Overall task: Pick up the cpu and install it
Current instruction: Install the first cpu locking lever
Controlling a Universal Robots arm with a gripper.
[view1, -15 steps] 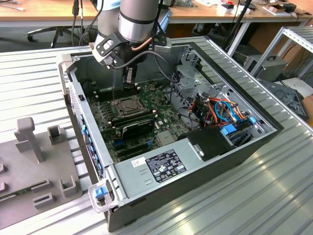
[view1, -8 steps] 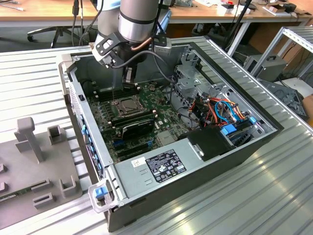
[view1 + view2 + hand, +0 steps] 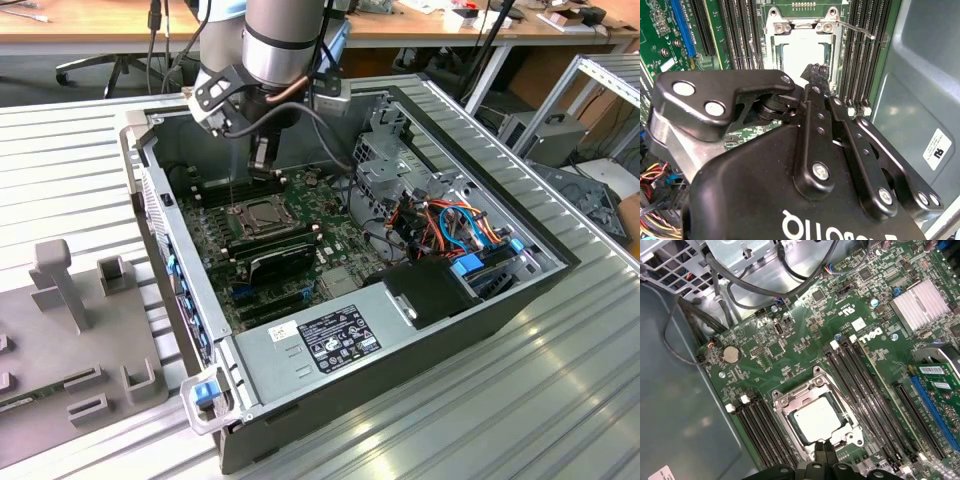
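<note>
The cpu (image 3: 817, 420) is a pale silver square lying flat inside the metal-framed socket (image 3: 785, 402) on the green motherboard (image 3: 790, 340). In the second wrist view the cpu (image 3: 800, 52) shows bright just past the black fingertips (image 3: 815, 72). My gripper (image 3: 826, 452) hangs just above the socket's edge, its two black fingers pressed together with nothing between them. In the exterior view the gripper (image 3: 262, 172) is inside the open computer case, over the socket (image 3: 262, 213). A thin metal lever (image 3: 856, 29) sticks out beside the socket frame.
Black memory slots (image 3: 865, 385) flank the socket on both sides. A ribbed silver heatsink (image 3: 920, 302) and black cables (image 3: 740, 285) lie nearby. The case's grey wall (image 3: 675, 405) stands close by. Coloured cables (image 3: 450, 225) and a black power supply (image 3: 430, 290) fill the case's right in the exterior view.
</note>
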